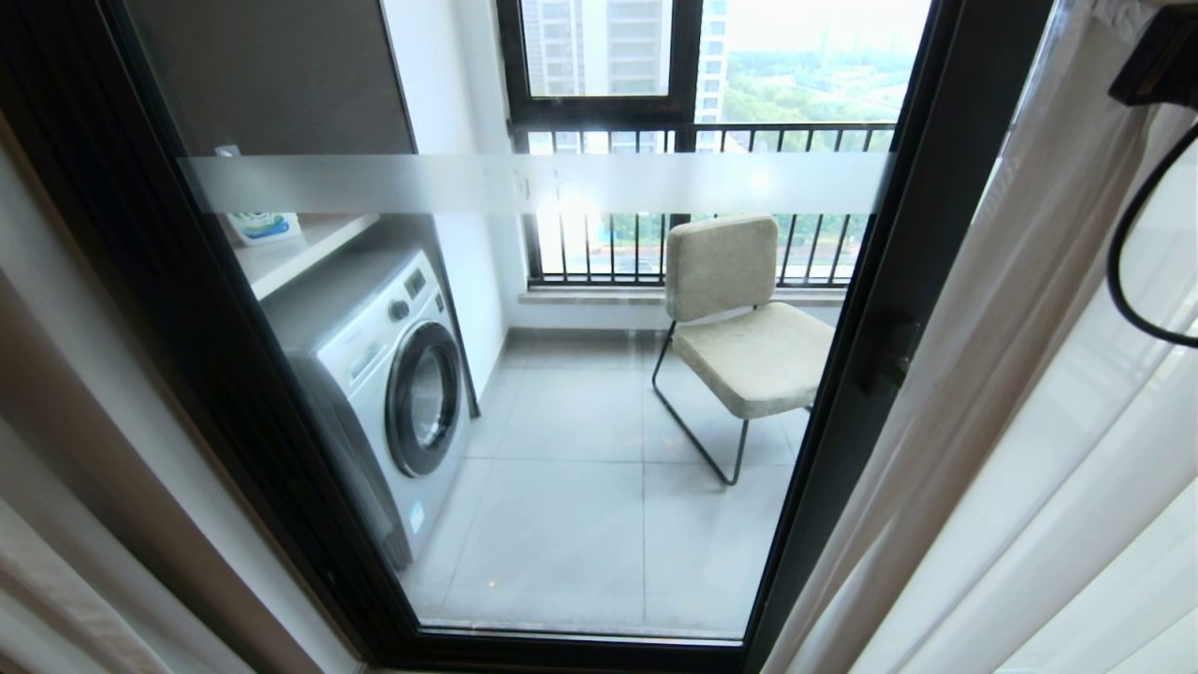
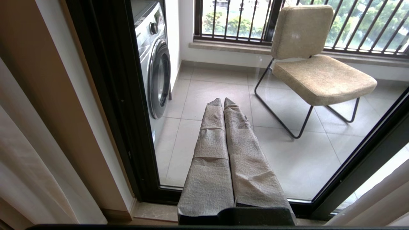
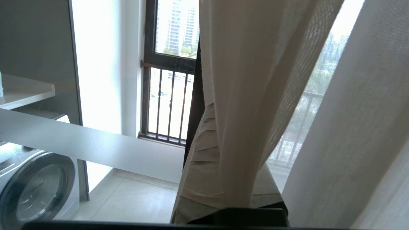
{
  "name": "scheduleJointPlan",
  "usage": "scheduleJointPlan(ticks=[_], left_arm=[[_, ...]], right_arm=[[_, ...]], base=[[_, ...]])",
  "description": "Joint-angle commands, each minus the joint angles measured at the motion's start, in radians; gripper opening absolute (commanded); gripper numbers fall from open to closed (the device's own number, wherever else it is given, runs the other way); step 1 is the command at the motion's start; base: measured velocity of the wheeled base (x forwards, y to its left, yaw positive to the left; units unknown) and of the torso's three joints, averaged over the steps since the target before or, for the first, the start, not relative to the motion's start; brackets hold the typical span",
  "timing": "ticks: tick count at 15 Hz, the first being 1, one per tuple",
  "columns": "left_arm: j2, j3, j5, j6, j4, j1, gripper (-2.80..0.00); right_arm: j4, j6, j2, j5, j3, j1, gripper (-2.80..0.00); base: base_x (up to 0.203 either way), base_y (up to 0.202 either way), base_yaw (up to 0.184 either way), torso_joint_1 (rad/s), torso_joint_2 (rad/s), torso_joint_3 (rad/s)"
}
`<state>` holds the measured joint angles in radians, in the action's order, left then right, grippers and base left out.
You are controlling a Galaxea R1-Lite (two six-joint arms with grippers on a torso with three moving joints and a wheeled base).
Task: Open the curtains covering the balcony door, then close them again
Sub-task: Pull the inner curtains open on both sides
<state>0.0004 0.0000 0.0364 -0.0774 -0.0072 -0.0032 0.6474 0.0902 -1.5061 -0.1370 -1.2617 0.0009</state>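
In the right wrist view the right gripper point(image 3: 223, 140) has its taped fingers point(image 3: 204, 153) pressed together on a fold of the curtains point(image 3: 249, 95), pinching the thin cream sheer, which drapes over them and hides one finger. The fabric is loosely woven and see-through; railings and trees show faintly through it at the right of the frame. In the head view these pale pleated folds hang down the right side of the picture, beside the black frame of the balcony door point(image 1: 842, 374), whose glass carries a frosted white band across the upper middle and a black handle point(image 1: 889, 351) at right. The left gripper point(image 2: 223, 102) holds nothing, its wrapped fingers point(image 2: 212, 134) tight together, pointing at the glass. Behind the glass stand a washing machine point(image 1: 393, 374) at left and a beige chair point(image 1: 739, 318) right of centre.
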Motion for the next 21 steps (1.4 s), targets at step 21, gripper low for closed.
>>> scheduleJointPlan(ticks=[21], left_arm=[[0.000,0.000,0.000,-0.001,0.000,0.000,-2.80]], right_arm=[[0.004,-0.001,0.026,-0.001,0.019,0.001,-2.80]], base=[[0.000,0.000,0.000,0.000,0.00,0.000]])
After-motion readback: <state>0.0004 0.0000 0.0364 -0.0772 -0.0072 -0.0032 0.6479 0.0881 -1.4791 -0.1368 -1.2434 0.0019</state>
